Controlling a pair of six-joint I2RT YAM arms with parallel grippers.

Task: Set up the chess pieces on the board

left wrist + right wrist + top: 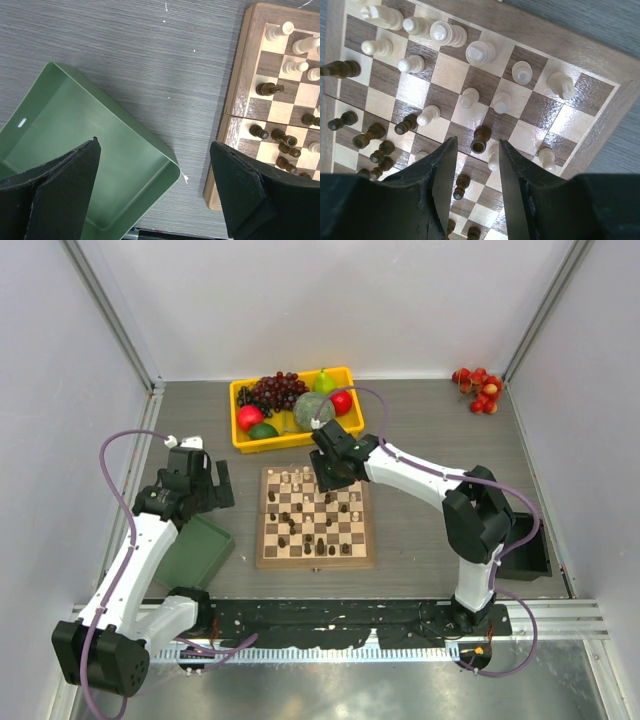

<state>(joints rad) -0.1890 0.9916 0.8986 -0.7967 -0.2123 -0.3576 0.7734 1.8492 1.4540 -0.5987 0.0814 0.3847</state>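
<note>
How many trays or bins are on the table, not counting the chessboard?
3: yellow tray at the far side, green tray left of the board, black bin at the right edge. None seems hidden.

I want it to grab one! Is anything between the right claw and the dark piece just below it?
Nothing visible blocks it: the dark piece stands bare in the gap ahead of the right claw and its open tips. A pale piece crowds close beside it, near one finger, and may get bumped.
</note>
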